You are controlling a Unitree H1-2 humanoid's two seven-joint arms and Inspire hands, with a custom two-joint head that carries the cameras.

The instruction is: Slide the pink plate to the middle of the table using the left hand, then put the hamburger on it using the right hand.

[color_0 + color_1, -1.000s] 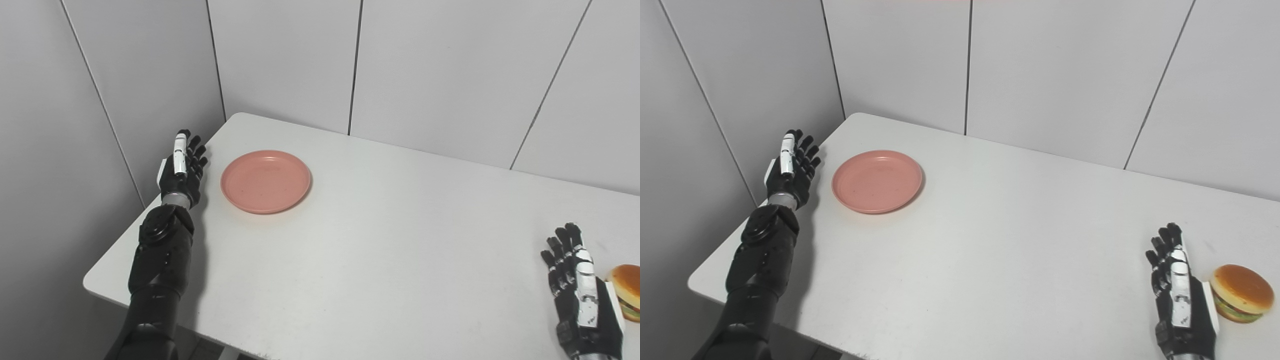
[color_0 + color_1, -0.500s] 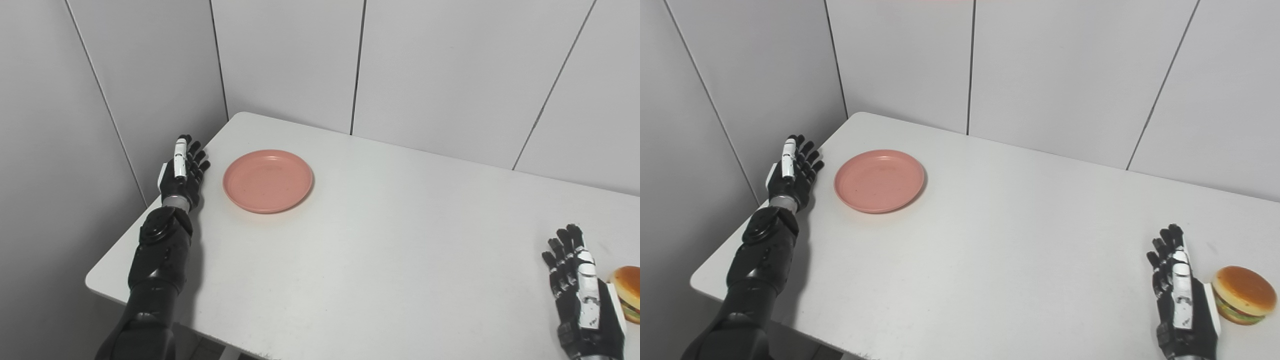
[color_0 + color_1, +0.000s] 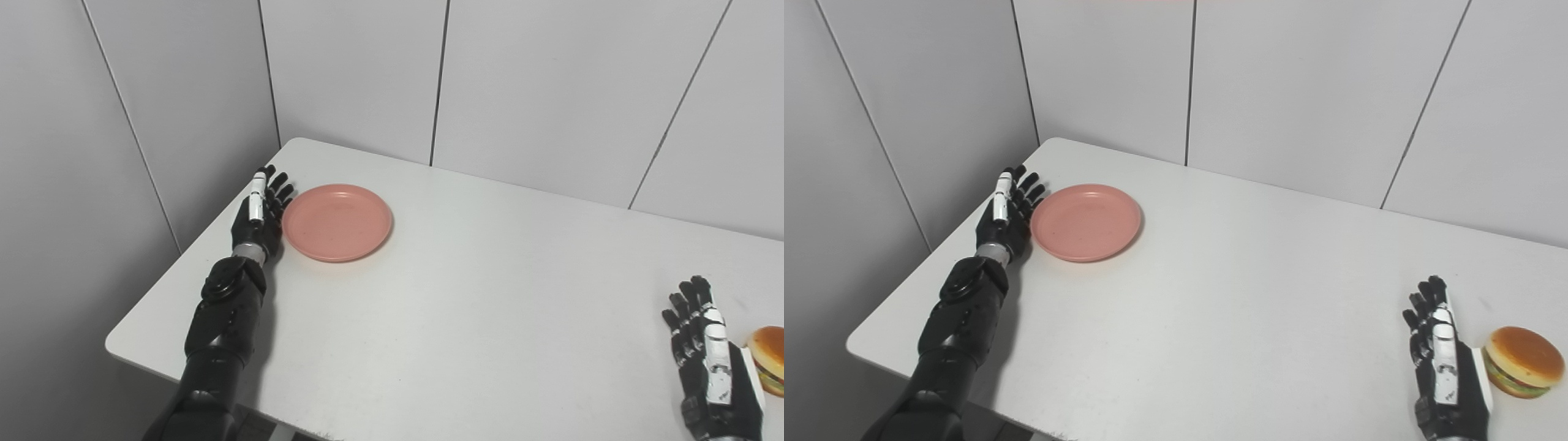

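Left hand (image 3: 260, 211), fingers spread and empty, has closed the gap and now sits against the left rim of the pink plate (image 3: 337, 222), upper left of frame. Plate has barely moved, so the push is just starting. Lower right: right hand (image 3: 1442, 361) flat, spread, empty, just beside the hamburger (image 3: 1523, 361), waiting
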